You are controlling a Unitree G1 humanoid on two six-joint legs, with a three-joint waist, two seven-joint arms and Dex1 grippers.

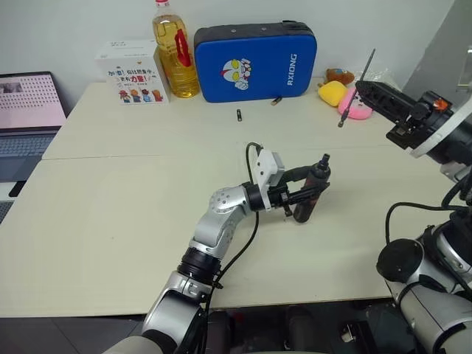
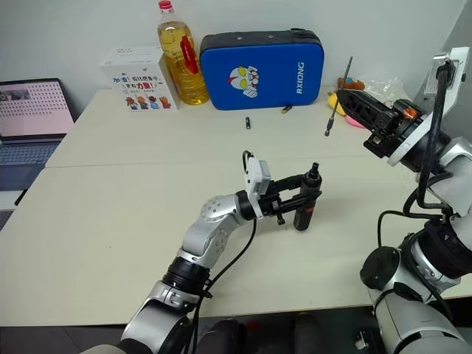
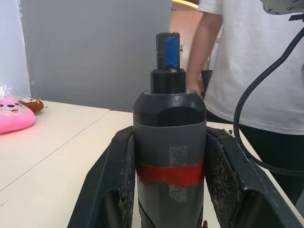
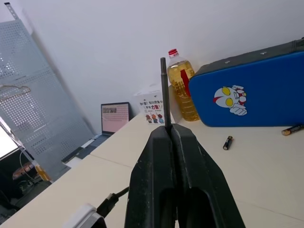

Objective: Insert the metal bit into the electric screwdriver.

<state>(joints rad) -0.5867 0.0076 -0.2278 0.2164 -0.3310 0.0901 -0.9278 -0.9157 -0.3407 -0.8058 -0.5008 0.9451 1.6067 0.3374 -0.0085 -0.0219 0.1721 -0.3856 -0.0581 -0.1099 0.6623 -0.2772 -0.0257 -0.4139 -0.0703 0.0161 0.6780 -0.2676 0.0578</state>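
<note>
My left gripper (image 1: 310,195) is shut on the electric screwdriver (image 1: 313,190), a black pen-shaped tool with a red band (image 3: 171,173), held upright over the middle of the table with its socket end (image 3: 167,50) pointing up. My right gripper (image 1: 363,90) is raised at the right, above and behind the screwdriver, shut on the metal bit (image 1: 357,88), a thin grey rod that sticks out above and below the fingertips. In the right wrist view the metal bit (image 4: 164,90) rises straight from the closed fingers (image 4: 164,156). The rod and the screwdriver are well apart.
At the table's (image 1: 118,214) back stand a blue zip case (image 1: 254,63), an oil bottle (image 1: 173,51) and a white box (image 1: 133,74). Two small batteries lie before the case. Plush toys (image 1: 335,90), a laptop (image 1: 26,118), a person (image 3: 251,66).
</note>
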